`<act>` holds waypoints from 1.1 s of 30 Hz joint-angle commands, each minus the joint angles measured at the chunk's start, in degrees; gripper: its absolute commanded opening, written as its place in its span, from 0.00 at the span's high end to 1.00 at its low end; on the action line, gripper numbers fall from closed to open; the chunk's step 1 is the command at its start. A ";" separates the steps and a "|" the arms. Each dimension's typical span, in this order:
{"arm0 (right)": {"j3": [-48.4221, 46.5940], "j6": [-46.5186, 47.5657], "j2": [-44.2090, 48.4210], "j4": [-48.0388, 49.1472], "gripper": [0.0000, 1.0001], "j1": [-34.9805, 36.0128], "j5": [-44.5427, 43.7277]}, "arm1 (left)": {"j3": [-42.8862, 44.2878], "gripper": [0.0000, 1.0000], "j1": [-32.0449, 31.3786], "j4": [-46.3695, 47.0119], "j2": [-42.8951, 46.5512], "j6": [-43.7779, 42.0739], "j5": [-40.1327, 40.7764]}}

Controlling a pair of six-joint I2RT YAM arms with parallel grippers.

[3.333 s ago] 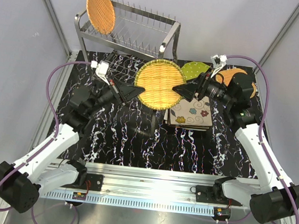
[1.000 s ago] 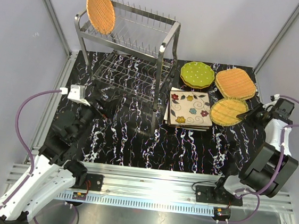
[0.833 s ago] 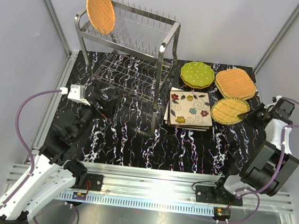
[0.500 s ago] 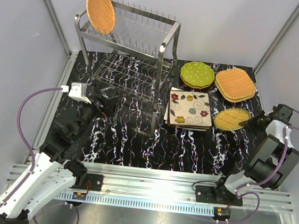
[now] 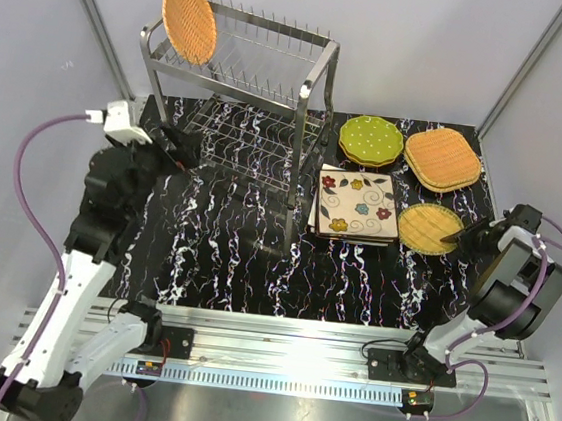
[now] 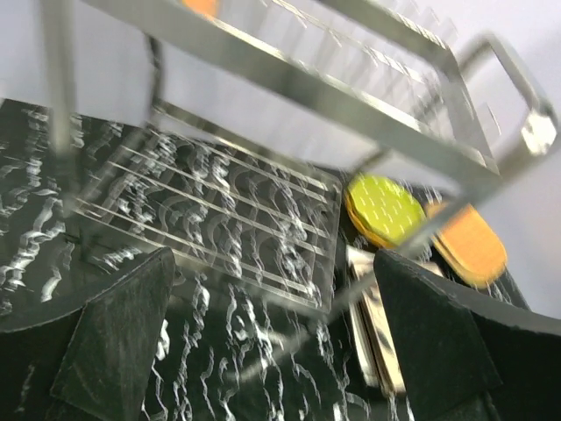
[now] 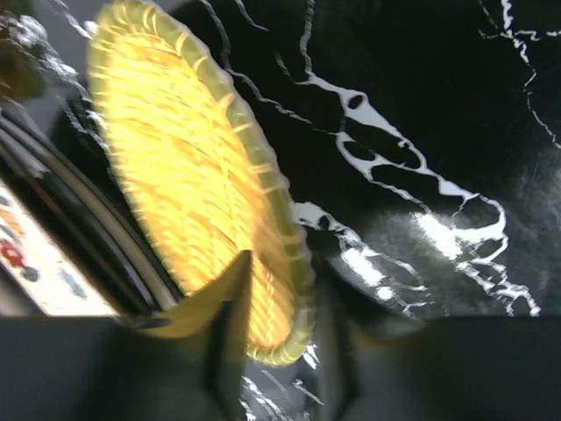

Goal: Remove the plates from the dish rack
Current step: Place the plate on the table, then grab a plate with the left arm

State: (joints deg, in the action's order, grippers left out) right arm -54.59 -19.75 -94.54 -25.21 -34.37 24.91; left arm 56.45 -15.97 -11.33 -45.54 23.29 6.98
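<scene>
Bright overhead light; the top view is sharp, with glare on the metal rail (image 5: pixel 292 344). Motion blur smears the dish rack (image 6: pixel 289 79) in the left wrist view. The wicker plate (image 7: pixel 193 193) looks blurred and overexposed; the table (image 7: pixel 438 232) beside it glints.

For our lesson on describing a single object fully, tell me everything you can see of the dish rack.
The dish rack is a tall two-tier frame of shiny steel wire, standing upright at the back left of the black marbled table. Upright prongs line its top tier, and its lower shelf is a wire grid. One round orange wicker plate stands on edge at the top tier's left end, the only plate seen in it. The open left gripper hovers by its lower left front, apparently not touching.
</scene>
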 commanded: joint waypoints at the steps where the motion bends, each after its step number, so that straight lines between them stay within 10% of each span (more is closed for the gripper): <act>1: 0.18 2.52 -1.17 0.51 0.55 -0.61 -0.56 | 7.78 0.01 7.16 0.26 -3.41 4.56 -9.50; 10: -1.40 8.49 1.19 -0.71 0.02 -0.87 0.41 | 26.40 0.01 21.06 0.26 -20.63 12.40 -18.32; 22: -8.34 34.76 6.56 -16.26 0.00 -0.87 12.70 | 52.60 0.19 23.26 -1.06 -44.18 17.49 -19.98; 33: -8.96 36.01 10.87 -16.27 0.00 -0.79 19.83 | 66.68 0.36 23.26 -7.65 -57.98 18.38 -20.43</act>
State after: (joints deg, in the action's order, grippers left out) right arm -61.30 14.59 -85.32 -40.69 -34.94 40.69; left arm 119.02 6.94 -18.24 -102.41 41.89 -12.25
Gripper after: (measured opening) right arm 0.994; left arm 0.650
